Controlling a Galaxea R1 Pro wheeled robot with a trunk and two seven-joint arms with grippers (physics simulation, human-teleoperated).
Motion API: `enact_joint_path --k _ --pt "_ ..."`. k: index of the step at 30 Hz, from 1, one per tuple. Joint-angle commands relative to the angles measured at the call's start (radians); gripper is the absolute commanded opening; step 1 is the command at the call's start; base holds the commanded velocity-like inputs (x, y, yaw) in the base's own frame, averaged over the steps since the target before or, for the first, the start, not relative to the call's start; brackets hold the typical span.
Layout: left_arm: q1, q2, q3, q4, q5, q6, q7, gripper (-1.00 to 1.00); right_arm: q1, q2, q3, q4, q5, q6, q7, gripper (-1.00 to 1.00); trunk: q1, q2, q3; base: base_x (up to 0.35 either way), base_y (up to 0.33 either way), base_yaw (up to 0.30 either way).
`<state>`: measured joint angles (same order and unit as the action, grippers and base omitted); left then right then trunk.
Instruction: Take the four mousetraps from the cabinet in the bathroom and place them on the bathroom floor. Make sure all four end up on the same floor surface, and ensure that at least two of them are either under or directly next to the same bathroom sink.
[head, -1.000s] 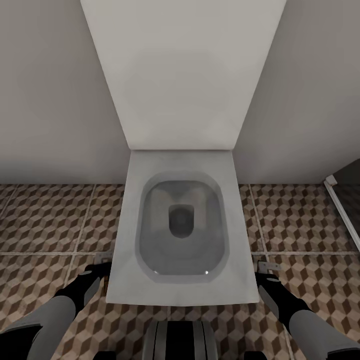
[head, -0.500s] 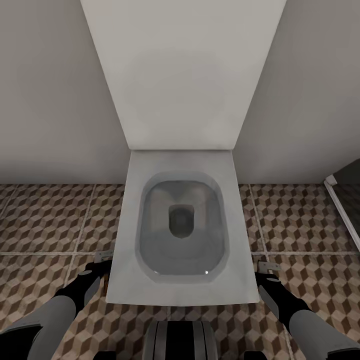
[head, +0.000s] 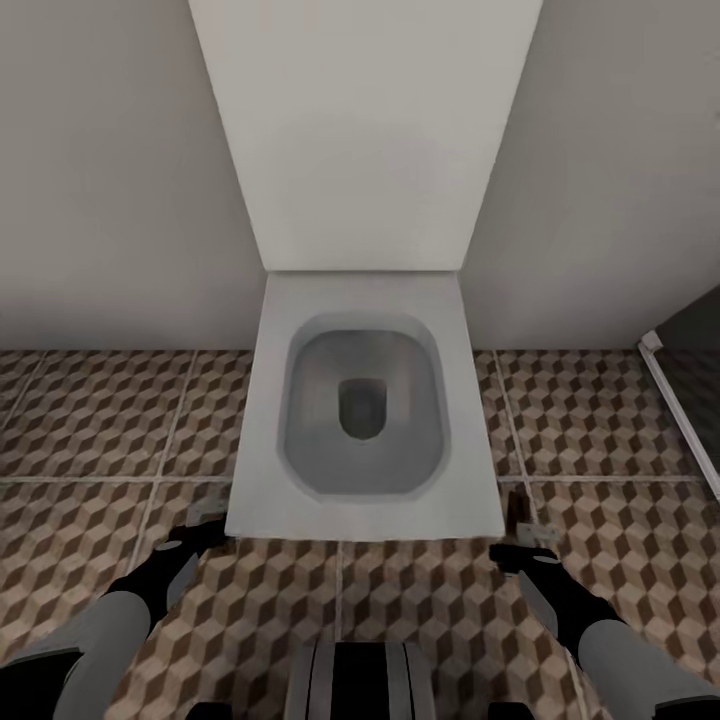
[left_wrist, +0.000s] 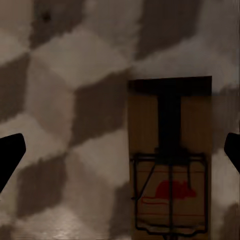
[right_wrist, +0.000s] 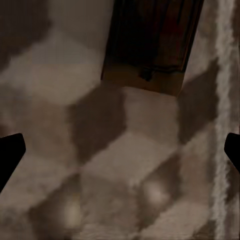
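On the cube-patterned bathroom floor (head: 90, 420) before a white toilet (head: 365, 420), both grippers hang spread and empty above mousetraps (left_wrist: 170, 160) lying flat on the tiles, suggesting placement is under way; next, fetching remaining traps or checking the sink.

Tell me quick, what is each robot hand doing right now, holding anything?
Left tool: open, holding nothing; a flat brown wooden mousetrap lies on the cube-patterned tile floor below it.
Right tool: open, empty.
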<state>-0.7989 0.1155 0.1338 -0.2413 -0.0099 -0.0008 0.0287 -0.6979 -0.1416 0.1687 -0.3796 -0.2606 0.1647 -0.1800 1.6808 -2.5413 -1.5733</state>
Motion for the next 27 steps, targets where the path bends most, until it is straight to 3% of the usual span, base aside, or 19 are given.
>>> enact_joint_path --k 1,27 --pt "0.0 0.001 0.003 0.0 -0.001 0.0 0.001 1.0 0.0 -0.001 0.008 -0.002 -0.009 0.006 -0.007 1.0 -0.001 0.0 0.0 -0.321 0.0 0.0" --pt "0.0 0.01 0.001 0.001 0.001 -0.006 -0.002 1.0 0.0 -0.002 0.009 -0.003 -0.005 0.006 -0.007 1.0 -0.001 0.0 0.0 -0.342 0.0 0.0"
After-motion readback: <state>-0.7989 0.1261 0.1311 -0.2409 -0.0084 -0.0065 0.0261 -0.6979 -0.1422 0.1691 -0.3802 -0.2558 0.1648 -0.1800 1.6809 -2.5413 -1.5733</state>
